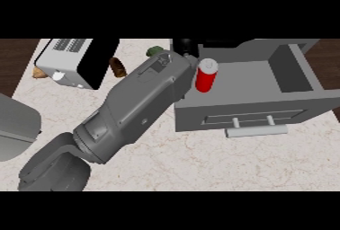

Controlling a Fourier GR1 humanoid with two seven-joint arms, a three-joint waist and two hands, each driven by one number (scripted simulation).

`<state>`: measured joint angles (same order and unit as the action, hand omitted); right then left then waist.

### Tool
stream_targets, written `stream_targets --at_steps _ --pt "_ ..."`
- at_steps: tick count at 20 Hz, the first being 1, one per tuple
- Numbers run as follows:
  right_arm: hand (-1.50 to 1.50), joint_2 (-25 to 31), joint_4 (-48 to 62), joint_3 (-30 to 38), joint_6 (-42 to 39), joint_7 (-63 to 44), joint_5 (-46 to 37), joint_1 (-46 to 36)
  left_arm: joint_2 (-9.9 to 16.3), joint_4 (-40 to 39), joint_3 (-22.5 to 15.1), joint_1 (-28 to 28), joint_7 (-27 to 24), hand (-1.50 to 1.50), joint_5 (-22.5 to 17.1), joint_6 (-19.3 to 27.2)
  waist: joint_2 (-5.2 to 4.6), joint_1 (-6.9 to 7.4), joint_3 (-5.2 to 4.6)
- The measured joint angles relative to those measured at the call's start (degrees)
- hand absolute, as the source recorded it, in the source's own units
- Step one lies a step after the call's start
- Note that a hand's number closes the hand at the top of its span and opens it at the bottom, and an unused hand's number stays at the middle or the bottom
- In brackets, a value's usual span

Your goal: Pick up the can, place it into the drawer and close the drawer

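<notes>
The grey drawer is pulled open at about 2 o'clock of the view, with its front panel and a pale bar handle facing 6 o'clock. Inside it there is one thing only that I can see: the red can with a white top, at the left end of the drawer, close to the left wall. The can looks upright or only a little tilted; its long axis runs nearly from 12 to 6 o'clock in the view, and the white top points to 12 o'clock. A grey forearm comes from 7 o'clock and goes diagonally up to 1 o'clock, ending just beside the can. Its black hand shows only as a small dark part above the wrist, at 11 o'clock from the can, so I cannot tell if the fingers are apart, together or around the can. On the marble counter, at 10 o'clock, stands a toaster, and a brown object lies just beside it on the right.
</notes>
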<state>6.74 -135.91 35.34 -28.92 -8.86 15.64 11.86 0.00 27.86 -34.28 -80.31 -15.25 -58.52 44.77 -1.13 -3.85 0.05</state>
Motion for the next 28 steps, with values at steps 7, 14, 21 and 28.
stream_targets --at_steps 7,14,21,28 --pt "-1.50 0.02 -1.22 -7.94 0.39 3.52 -18.24 -5.29 0.00 0.25 -0.21 -1.53 -0.87 -1.50 -1.33 0.84 0.07 1.53 0.00" --pt "-1.50 -0.42 2.99 -20.36 4.41 4.49 -38.85 -12.57 0.00 1.51 0.08 -0.95 -0.58 -1.50 -2.02 1.22 0.40 3.32 -0.05" --pt "-1.50 -0.70 15.40 -30.45 11.92 7.24 -56.22 -21.11 0.78 2.10 0.64 -0.80 1.66 -1.50 -0.52 1.04 0.76 4.72 -0.07" --pt "-1.50 0.69 32.25 -35.78 18.23 10.68 -67.50 -30.09 4.57 5.23 0.46 1.05 5.21 -1.50 1.56 0.98 0.99 5.60 -0.07"
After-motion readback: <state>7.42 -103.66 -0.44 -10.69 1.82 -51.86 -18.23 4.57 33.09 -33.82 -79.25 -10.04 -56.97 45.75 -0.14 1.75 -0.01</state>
